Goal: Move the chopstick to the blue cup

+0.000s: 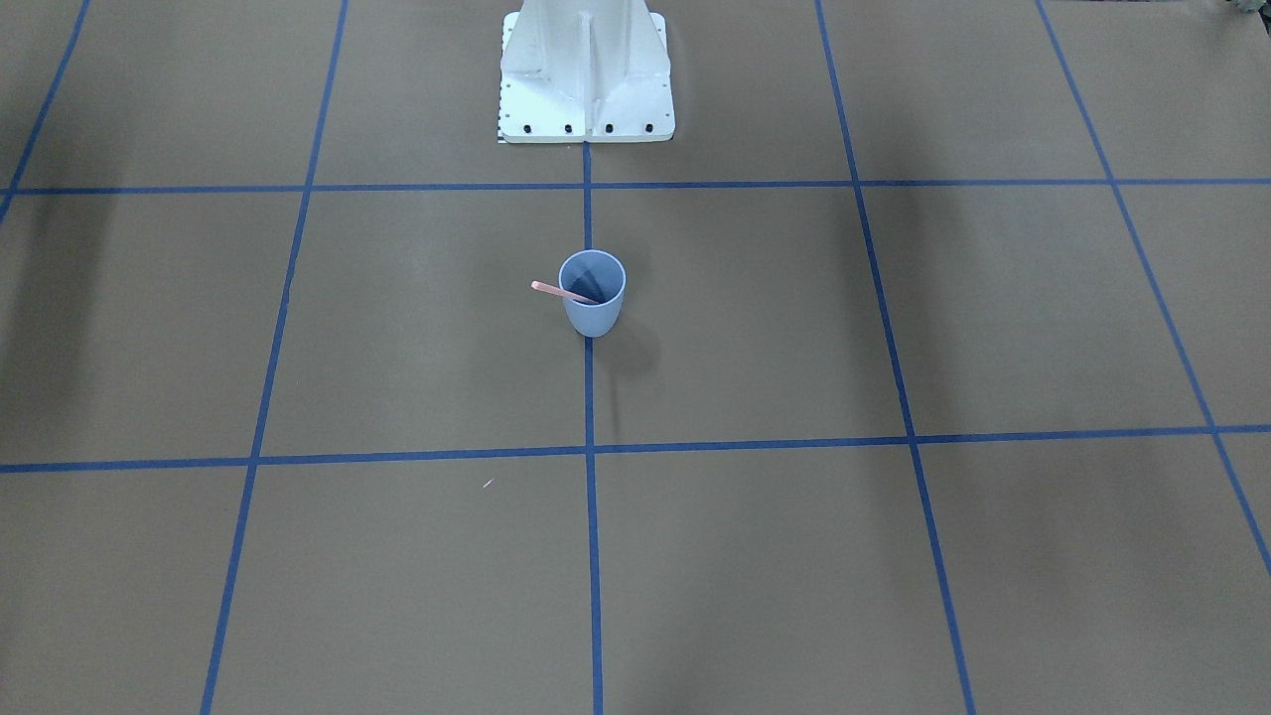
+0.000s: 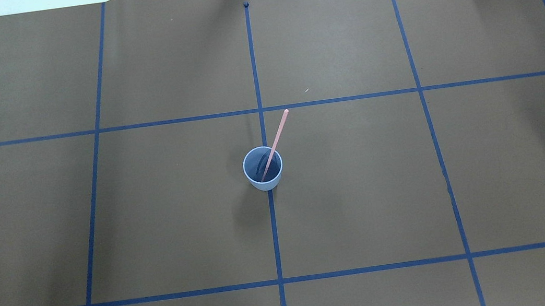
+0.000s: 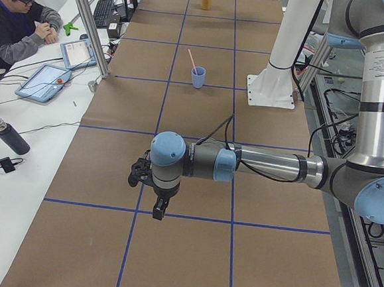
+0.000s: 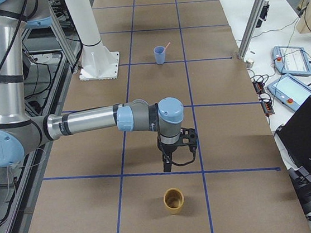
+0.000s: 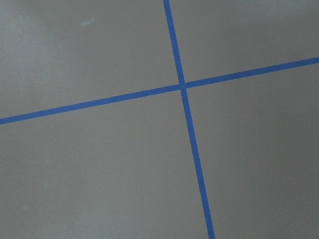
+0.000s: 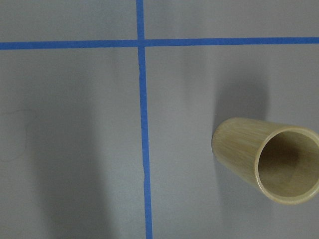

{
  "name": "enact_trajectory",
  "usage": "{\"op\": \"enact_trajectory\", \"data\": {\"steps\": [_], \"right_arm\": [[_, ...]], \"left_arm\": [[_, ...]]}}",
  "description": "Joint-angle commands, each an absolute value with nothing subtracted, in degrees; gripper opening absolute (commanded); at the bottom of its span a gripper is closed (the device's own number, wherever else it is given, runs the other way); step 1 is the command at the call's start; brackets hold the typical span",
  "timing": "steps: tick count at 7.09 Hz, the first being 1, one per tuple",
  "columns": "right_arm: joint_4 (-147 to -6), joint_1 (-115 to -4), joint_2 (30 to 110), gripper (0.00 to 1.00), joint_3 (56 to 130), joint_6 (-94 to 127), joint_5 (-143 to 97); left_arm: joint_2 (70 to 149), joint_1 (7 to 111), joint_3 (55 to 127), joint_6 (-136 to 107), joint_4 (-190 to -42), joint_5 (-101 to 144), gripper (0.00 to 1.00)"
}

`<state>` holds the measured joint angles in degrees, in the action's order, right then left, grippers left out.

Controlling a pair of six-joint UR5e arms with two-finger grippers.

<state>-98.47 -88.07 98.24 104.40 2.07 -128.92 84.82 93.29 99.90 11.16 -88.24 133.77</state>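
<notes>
The blue cup stands upright on the table's centre tape line, also in the overhead view and both side views. The pale pink chopstick stands in it, leaning on the rim, its upper end sticking out. My left gripper hovers low over the table far from the cup, fingers pointing down; I cannot tell whether it is open or shut. My right gripper hovers over the opposite end, and I cannot tell its state either. Neither wrist view shows fingers.
A bamboo cup stands empty near my right gripper, also in the right wrist view. The white robot pedestal is behind the blue cup. An operator, tablets and metal posts line the table's far side.
</notes>
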Motion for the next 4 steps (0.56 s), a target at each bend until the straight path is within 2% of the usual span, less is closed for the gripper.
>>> {"op": "enact_trajectory", "data": {"steps": [1, 4], "right_arm": [[-94.4, -88.1, 100.4, 1.0, 104.3, 2.1, -129.0], [-94.0, -88.1, 100.9, 1.0, 104.3, 2.1, -129.0]], "left_arm": [[84.8, 93.3, 99.8, 11.2, -88.2, 133.7, 0.99], [83.7, 93.3, 100.3, 11.2, -88.2, 133.7, 0.99]]}}
